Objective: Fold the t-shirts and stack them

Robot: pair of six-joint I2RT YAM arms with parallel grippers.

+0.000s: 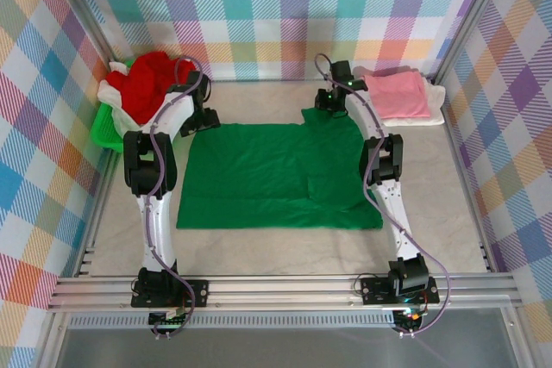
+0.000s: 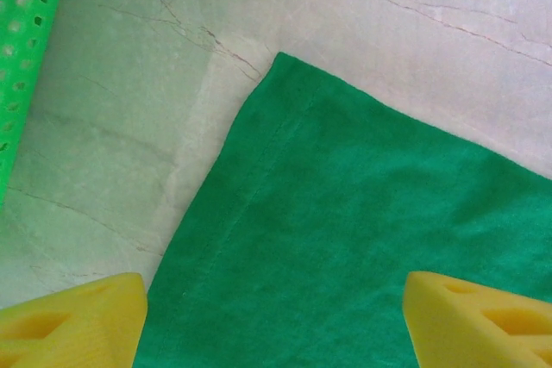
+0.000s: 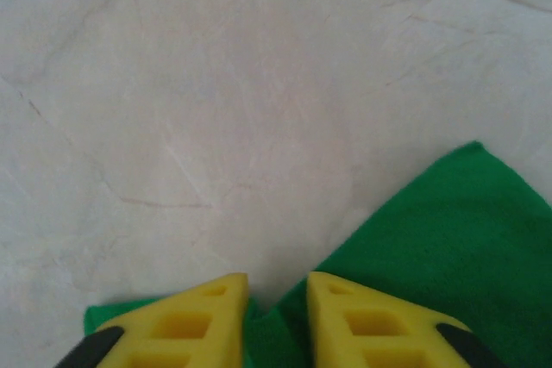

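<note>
Because a fold calls for both corners of one edge to be raised together, the green t-shirt (image 1: 276,174) is kept spread flat on the worktop (image 1: 259,247) at the centre of the top view, with a flap already turned over at its lower right. Its upper left corner is straddled by the left gripper (image 2: 272,290), whose jaws are held wide apart on either side of the hemmed edge. Nothing is grasped there yet, and the width is judged to be kept so that the corner can be taken in. At the shirt's upper right corner the right gripper (image 3: 278,286) is seen with its jaws drawn almost together and a ridge of green cloth caught between them, so a pinch on the shirt appears to be made. Towards the upper right of the top view a pink t-shirt (image 1: 398,95) is laid folded on a folded white t-shirt (image 1: 435,115), seemingly as the stack. At the upper left a red t-shirt (image 1: 155,79) and a crumpled white t-shirt (image 1: 116,96) are heaped in the lime basket (image 1: 103,129), presumably awaiting folding.
</note>
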